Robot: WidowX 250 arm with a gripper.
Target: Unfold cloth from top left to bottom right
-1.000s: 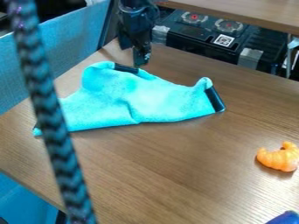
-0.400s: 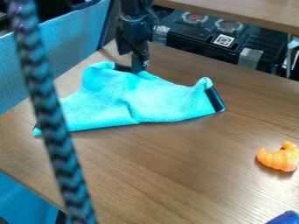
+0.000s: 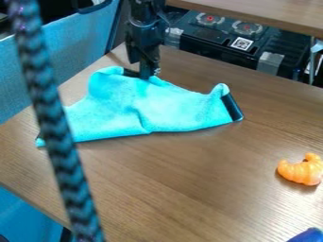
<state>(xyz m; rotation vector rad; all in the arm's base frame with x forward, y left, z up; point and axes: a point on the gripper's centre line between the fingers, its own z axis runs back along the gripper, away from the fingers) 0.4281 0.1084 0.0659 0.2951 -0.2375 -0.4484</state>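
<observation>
The black gripper (image 3: 146, 73) hangs down at the back edge of the cloth, with its tip at the dark strip along that edge. Whether it holds any fabric cannot be made out. The turquoise cloth (image 3: 164, 108) lies rumpled and partly folded on the left half of the wooden table (image 3: 189, 179). Its upper left bulges up, and its right corner curls up beside a black edge strip. Part of its left end is hidden behind a braided cord.
A thick braided cord (image 3: 55, 132) crosses the left side, close to the camera. An orange toy (image 3: 301, 169) lies at the right, and a blue object (image 3: 307, 235) at the lower right corner. Black cases (image 3: 233, 45) stand behind the table.
The gripper has come down a little and slightly to the left, to the cloth's back edge. The cloth has not visibly moved.
</observation>
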